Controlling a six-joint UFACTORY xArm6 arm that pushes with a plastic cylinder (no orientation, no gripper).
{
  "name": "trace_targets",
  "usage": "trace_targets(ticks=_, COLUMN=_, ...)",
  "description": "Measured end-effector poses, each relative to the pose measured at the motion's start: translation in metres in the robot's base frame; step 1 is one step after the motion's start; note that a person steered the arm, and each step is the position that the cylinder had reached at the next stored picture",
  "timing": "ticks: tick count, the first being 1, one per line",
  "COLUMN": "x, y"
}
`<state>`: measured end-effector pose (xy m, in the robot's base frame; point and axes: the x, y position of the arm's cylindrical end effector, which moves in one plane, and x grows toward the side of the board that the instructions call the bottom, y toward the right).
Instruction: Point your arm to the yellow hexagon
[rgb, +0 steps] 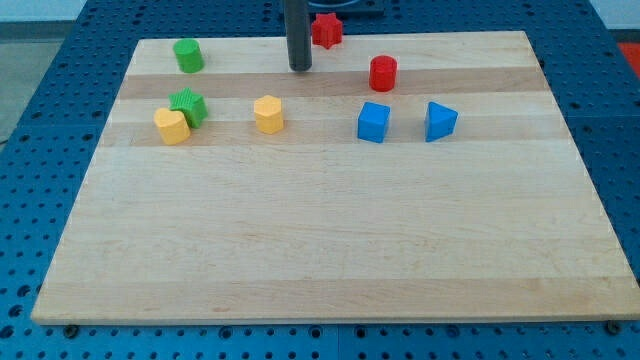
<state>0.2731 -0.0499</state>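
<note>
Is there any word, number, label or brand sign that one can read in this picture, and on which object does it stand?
None: no text, number or logo can be read anywhere in the camera view.
The wooden board is plain wood.
The blocks, such as the yellow hexagon and the blue cube, carry no marks.
The rod ending in my tip is plain dark.

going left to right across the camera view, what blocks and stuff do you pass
yellow block → yellow hexagon → my tip → red star → blue cube → blue triangle
</note>
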Motion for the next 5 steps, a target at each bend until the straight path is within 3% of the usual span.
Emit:
trace_targets(ticks=2, x=0.112, y=0.028)
trace_targets(ticks=4, x=0.133, y=-0.080)
trace_targets(ticks=5, x=0.132, y=-0.076)
